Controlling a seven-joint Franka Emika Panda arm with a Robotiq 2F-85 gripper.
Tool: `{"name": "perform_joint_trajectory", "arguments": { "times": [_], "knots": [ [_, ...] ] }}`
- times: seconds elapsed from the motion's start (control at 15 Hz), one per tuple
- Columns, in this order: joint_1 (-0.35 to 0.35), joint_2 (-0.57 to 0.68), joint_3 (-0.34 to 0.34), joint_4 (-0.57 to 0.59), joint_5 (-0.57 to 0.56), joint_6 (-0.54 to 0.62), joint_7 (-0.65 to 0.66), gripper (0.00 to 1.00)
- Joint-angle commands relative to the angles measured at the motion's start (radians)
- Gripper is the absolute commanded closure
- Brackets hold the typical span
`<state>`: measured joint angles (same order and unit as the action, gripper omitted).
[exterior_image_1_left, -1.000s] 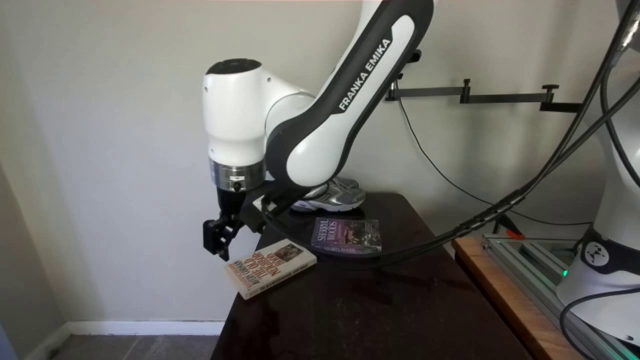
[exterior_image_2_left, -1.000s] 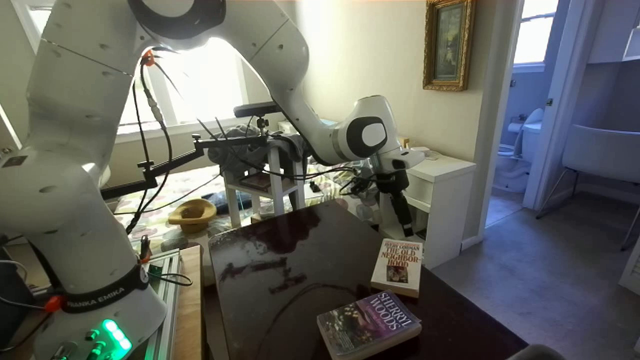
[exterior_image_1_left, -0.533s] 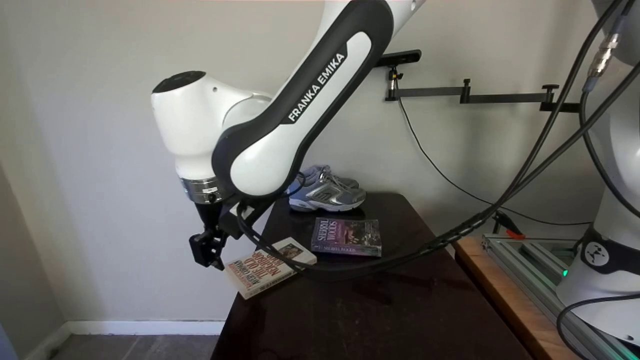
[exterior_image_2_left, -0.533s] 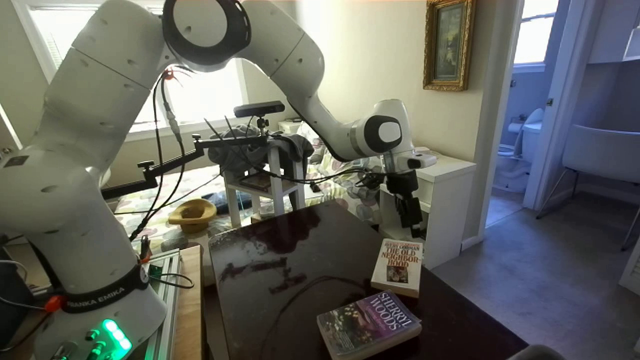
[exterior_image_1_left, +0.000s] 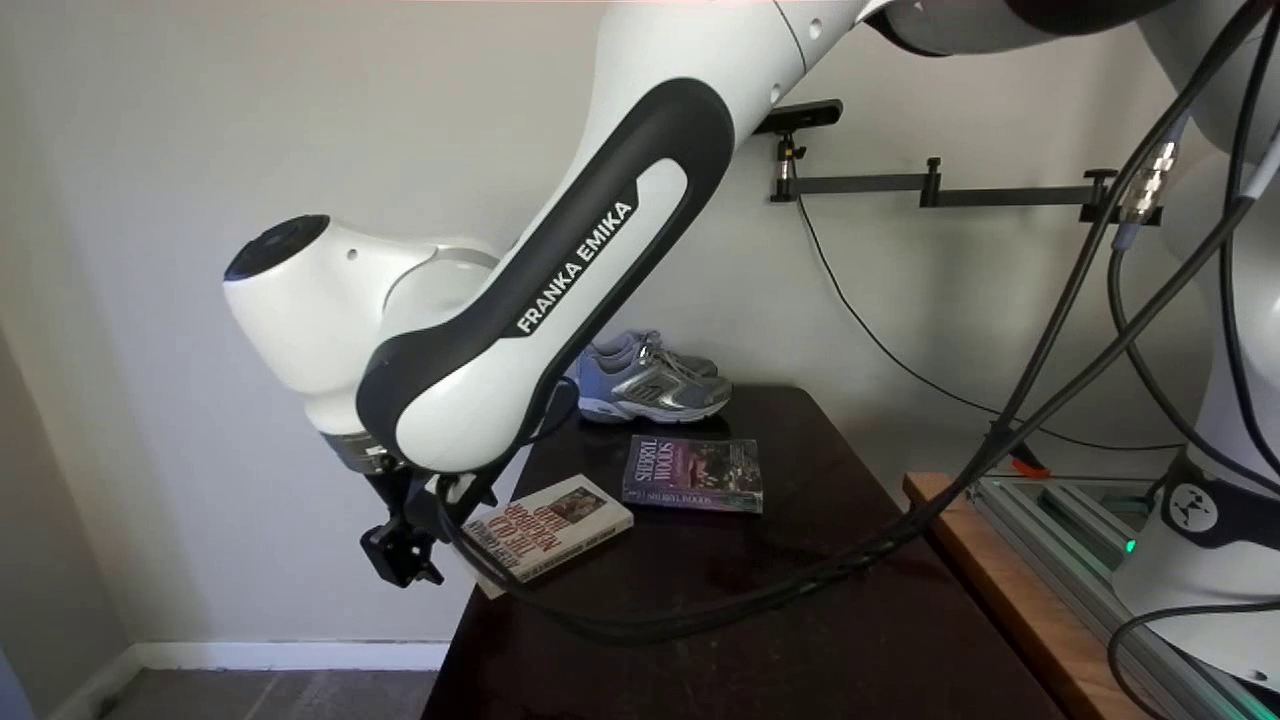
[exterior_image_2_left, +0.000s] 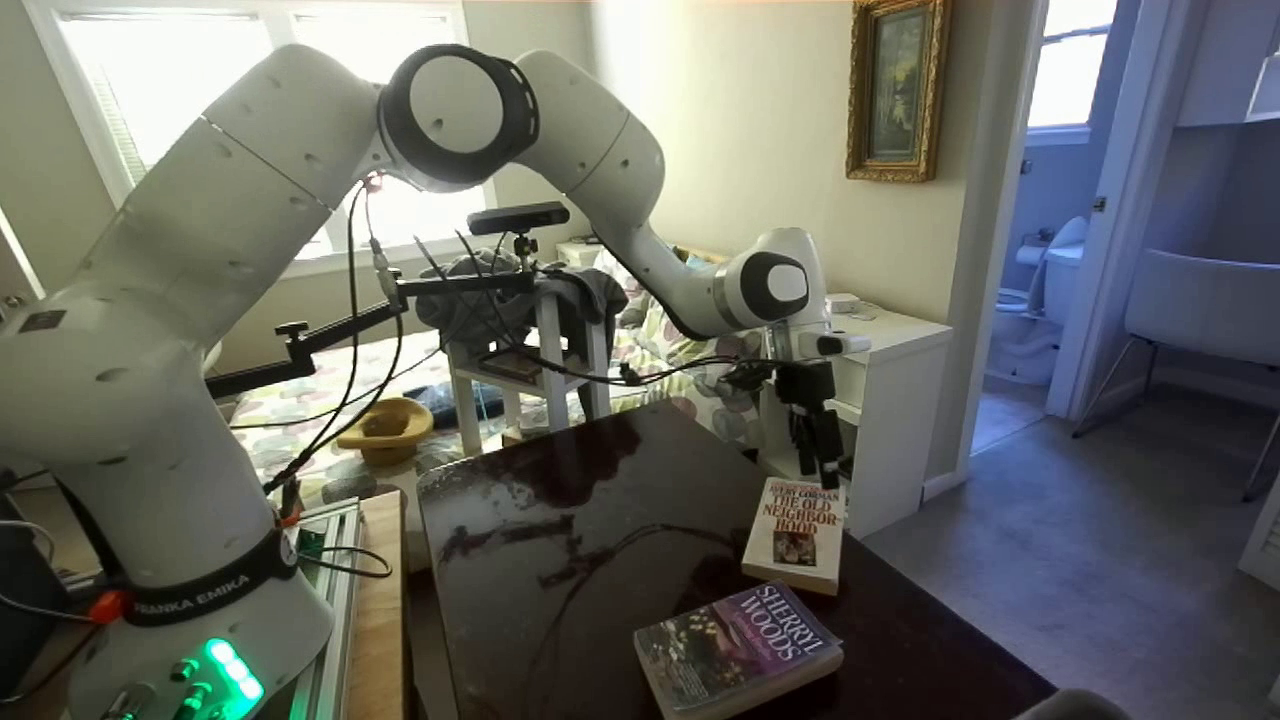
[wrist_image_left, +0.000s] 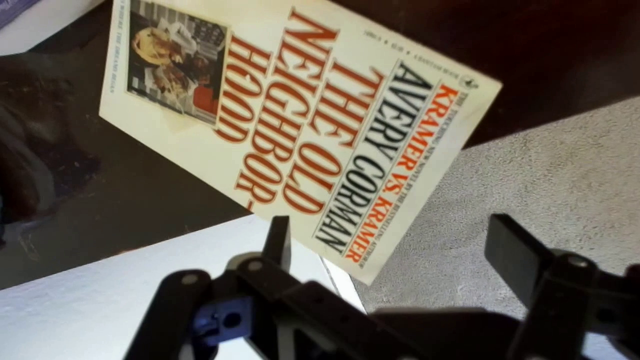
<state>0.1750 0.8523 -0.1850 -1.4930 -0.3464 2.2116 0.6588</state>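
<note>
A cream paperback with red lettering (wrist_image_left: 320, 135) lies flat on the dark table, one end jutting past the table's edge. In the wrist view its overhanging corner shows between the spread fingers of my gripper (wrist_image_left: 397, 245), nearer the left finger. Nothing is gripped; whether a finger touches the cover cannot be made out. In an exterior view the tilted gripper (exterior_image_1_left: 415, 580) hangs just off that book end, partly behind the arm's cable. From another side, the gripper tip (exterior_image_2_left: 829, 482) overlaps the far end of the cream book (exterior_image_2_left: 795, 535). A purple paperback (exterior_image_2_left: 740, 645) lies close by.
Grey-blue running shoes (exterior_image_1_left: 650, 380) stand at the end of the dark table (exterior_image_1_left: 760, 620). A black cable (exterior_image_1_left: 800, 590) loops low over the tabletop and crosses the cream book. A white cabinet (exterior_image_2_left: 900, 400) stands beyond the table edge, close to the gripper.
The arm has reached farther out and lower, and the hand has tilted. My gripper has come down beside the cream book's overhanging end, staying open. Both books lie where they were.
</note>
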Motion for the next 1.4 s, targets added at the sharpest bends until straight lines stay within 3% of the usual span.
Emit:
{"name": "perform_joint_trajectory", "arguments": {
  "times": [0.0, 0.27, 0.4, 0.47, 0.6, 1.07, 1.33],
  "knots": [
    [0.033, 0.084, -0.03, 0.102, -0.009, -0.069, 0.009, 0.0],
    [0.055, 0.13, -0.057, 0.146, -0.027, -0.104, 0.015, 0.01],
    [0.063, 0.145, -0.071, 0.161, -0.038, -0.121, 0.015, 0.13],
    [0.065, 0.151, -0.076, 0.168, -0.041, -0.127, 0.015, 0.32],
    [0.069, 0.15, -0.083, 0.173, -0.047, -0.141, 0.019, 0.48],
    [0.078, 0.102, -0.083, 0.15, -0.048, -0.171, 0.029, 0.94],
    [0.086, 0.039, -0.095, 0.084, -0.067, -0.147, 0.042, 0.96]
  ]
}}
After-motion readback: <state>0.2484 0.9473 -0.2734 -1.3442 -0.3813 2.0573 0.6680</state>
